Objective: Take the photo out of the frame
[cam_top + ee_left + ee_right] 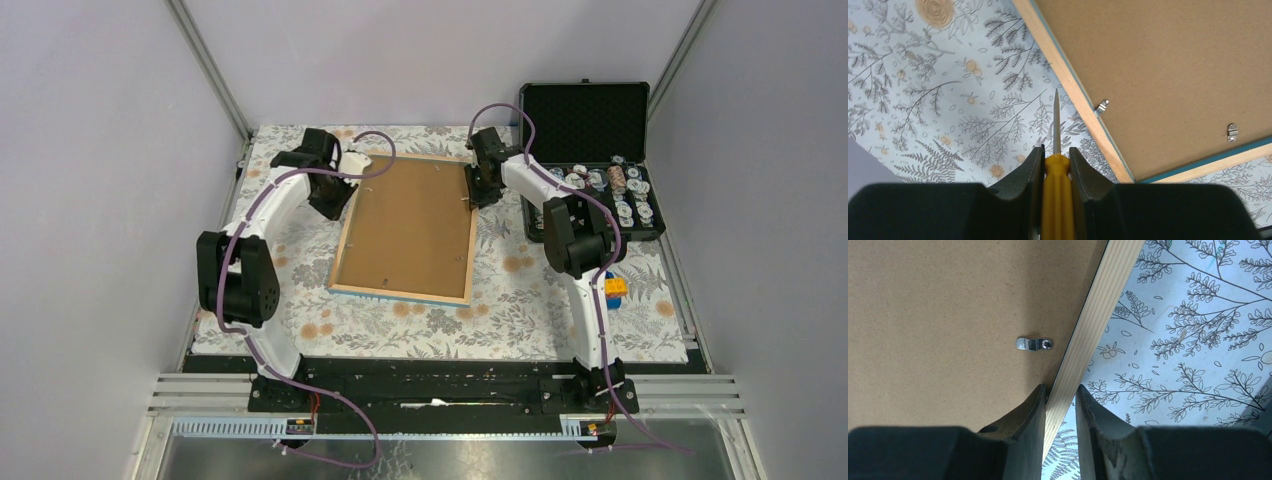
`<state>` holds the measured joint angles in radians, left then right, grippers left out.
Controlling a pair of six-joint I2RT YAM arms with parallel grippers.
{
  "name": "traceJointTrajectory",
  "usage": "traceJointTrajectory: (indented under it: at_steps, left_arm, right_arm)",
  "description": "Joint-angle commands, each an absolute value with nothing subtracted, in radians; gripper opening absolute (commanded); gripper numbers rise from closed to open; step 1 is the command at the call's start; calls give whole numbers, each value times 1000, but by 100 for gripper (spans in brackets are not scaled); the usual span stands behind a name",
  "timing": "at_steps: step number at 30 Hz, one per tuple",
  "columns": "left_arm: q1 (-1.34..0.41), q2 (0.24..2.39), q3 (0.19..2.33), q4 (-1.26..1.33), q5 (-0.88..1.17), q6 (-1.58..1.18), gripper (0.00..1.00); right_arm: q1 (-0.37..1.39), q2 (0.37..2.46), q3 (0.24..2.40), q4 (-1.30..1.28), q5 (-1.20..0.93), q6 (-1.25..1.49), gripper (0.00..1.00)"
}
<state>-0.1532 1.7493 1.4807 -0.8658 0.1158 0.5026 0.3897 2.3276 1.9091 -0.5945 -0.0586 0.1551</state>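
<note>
Jaws, left gripper (1055,150): pressed onto the yellow handle of a screwdriver (1056,165). The blade pointed ahead over the floral cloth (948,125) toward the frame (400,293), and the gripper stood off the frame's nine o'clock rim. I judged the tool was held ready for working the retaining clips.

Item, frame: lay face down at the middle of the table, brown backing board (410,220) uppermost, with a thin blue edge showing under the pale wood rim. It was turned over, I supposed, to give access to the back.

Item, clips: one metal clip (1102,105) sat just beside the nine o'clock rim, nearest the blade. A second clip (1232,132) sat near the adjoining rim. A third clip (1034,344) lay flat on the board near the three o'clock rim.

Item, photo: not visible. It was presumably beneath the board, facing the cloth.

Jaws, right gripper (1060,390): set narrow astride the rim at the frame's two o'clock edge, one finger on the board side and one on the cloth side. A sliver of cloth showed beside the outer finger, so I could not tell whether the rim was pinched. Its likely purpose was to steady the frame against the tool.

Item, black case (585,120): open, at two o'clock on the table, and no part of this job.
</note>
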Motion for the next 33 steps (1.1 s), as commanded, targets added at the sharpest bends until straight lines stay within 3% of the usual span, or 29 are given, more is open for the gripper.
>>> traceJointTrajectory:
  at_steps: [1, 23, 33]
  left_arm:
    - [-194, 1760, 1530, -840, 120, 548, 0]
    - [-251, 1699, 1425, -900, 64, 636, 0]
    - [-277, 1670, 1381, -932, 32, 670, 0]
  right_arm:
    - [393, 2352, 1930, -630, -71, 120, 22]
    - [394, 2362, 1916, -635, -48, 152, 0]
    - [394, 2370, 1908, -653, -50, 183, 0]
